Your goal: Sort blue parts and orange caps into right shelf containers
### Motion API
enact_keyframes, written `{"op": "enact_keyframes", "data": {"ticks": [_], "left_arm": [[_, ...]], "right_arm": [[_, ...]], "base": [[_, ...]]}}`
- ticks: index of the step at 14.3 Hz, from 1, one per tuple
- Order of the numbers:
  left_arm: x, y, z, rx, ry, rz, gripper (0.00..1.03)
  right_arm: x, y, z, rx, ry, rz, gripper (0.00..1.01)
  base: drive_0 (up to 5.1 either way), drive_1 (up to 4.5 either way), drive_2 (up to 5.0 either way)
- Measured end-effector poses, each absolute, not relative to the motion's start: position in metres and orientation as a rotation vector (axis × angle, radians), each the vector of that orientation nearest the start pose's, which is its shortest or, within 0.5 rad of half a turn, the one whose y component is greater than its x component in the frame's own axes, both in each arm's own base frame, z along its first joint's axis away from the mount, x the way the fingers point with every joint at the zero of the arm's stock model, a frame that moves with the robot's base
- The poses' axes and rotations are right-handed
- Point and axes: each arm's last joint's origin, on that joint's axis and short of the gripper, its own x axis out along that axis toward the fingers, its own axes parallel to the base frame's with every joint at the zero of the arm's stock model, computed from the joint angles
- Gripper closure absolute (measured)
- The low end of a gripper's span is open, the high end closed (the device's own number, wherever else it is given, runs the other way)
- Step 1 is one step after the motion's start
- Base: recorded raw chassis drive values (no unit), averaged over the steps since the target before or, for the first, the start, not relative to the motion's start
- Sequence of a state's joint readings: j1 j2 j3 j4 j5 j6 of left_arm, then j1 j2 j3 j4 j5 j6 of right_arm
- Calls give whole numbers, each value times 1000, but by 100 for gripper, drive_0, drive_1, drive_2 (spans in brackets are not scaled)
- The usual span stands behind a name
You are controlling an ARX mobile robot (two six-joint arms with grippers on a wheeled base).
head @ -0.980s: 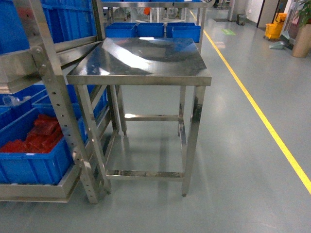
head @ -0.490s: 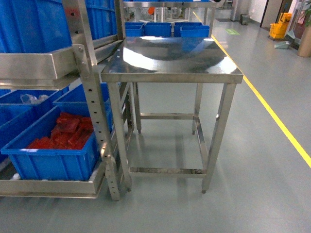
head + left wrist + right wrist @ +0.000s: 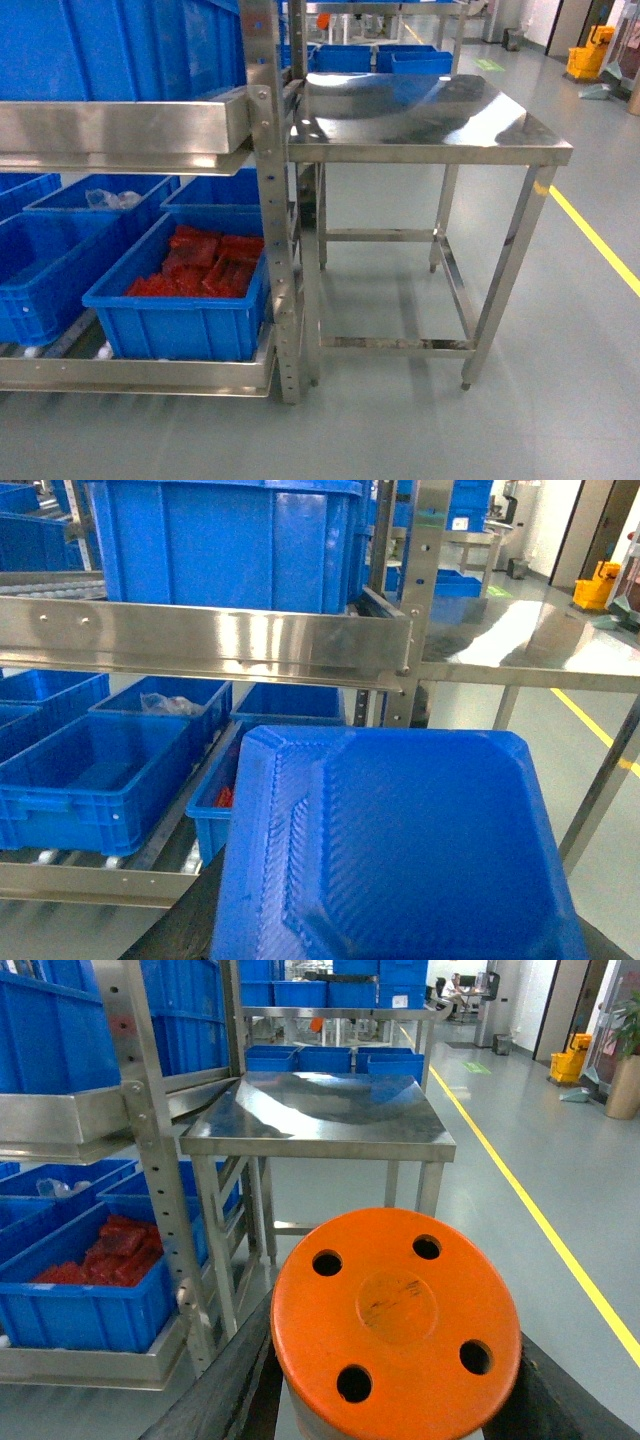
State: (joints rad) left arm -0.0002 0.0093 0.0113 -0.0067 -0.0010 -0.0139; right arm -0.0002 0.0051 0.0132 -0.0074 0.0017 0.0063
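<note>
A blue part (image 3: pixel 400 850), a smooth, thick box-like piece, fills the lower half of the left wrist view; my left gripper (image 3: pixel 395 945) is shut on it, its jaws hidden beneath. My right gripper (image 3: pixel 390 1400) is shut on an orange cap (image 3: pixel 395 1315), whose flat top with holes faces the camera between two black fingers (image 3: pixel 225 1380). Neither gripper shows in the head view. The left shelf containers are blue crates: one on the lower level (image 3: pixel 180 325), a big one on the upper level (image 3: pixel 120 50), and an empty lower one (image 3: pixel 90 770).
Flat red packets (image 3: pixel 205 265) lie in the lower crate. A steel shelf post (image 3: pixel 275 220) stands against a steel table (image 3: pixel 430 130). More blue crates (image 3: pixel 385 58) sit behind the table. A yellow floor line (image 3: pixel 600 240) runs on the right.
The head view has swung toward the shelf: the table and post slid rightward in the frame, and more of the shelf crates came into view on the left.
</note>
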Motion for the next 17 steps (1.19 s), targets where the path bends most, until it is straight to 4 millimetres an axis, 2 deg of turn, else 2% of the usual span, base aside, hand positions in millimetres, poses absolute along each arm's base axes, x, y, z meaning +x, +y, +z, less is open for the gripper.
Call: {"op": "enact_keyframes", "data": {"ticks": [17], "left_arm": [[98, 0, 166, -14, 5, 0, 61]], "right_arm": [[97, 0, 167, 6, -2, 0, 56]], "base": [[-504, 240, 240]]}}
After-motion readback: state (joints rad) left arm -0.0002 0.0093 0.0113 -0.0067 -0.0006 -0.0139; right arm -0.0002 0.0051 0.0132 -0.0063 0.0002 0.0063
